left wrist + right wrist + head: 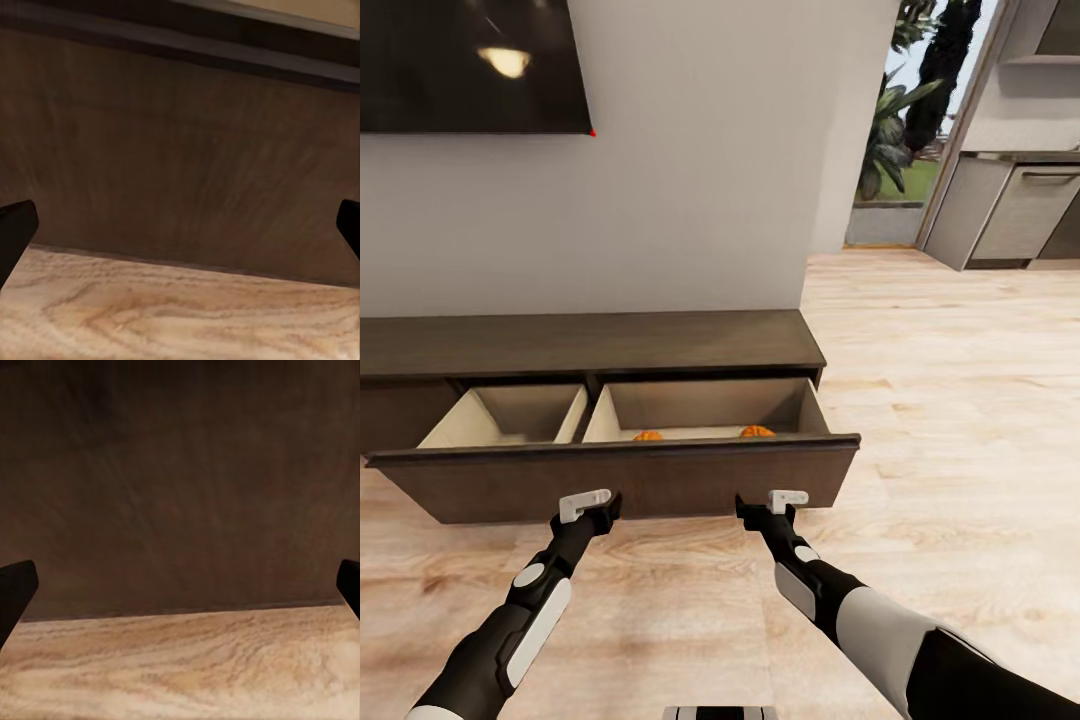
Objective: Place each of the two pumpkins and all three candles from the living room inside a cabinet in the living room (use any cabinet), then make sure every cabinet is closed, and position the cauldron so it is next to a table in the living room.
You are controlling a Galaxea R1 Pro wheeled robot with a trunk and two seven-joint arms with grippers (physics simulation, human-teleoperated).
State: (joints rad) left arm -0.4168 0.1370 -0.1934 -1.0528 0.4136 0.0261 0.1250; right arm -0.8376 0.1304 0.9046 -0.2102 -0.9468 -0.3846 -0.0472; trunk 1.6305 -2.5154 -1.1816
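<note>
The cabinet (590, 345) is a long low dark brown unit against the wall, with its wide drawer pulled out. Two orange pumpkins (648, 435) (757, 431) lie in the drawer's right compartment, only their tops showing over the drawer front (620, 480). My left gripper (607, 506) and right gripper (750, 508) both sit low at that front, close to it or touching. In the wrist views the dark drawer front (187, 150) (180, 487) fills the field, and each gripper's fingertips (15, 232) (15, 589) stand wide apart with nothing between them. Candles and cauldron are out of view.
A dark TV screen (470, 65) hangs on the wall above the cabinet. The drawer's left compartment (510, 415) holds nothing visible. Pale wood floor (920, 400) stretches to the right toward grey kitchen cupboards (1010, 210) and a doorway with plants.
</note>
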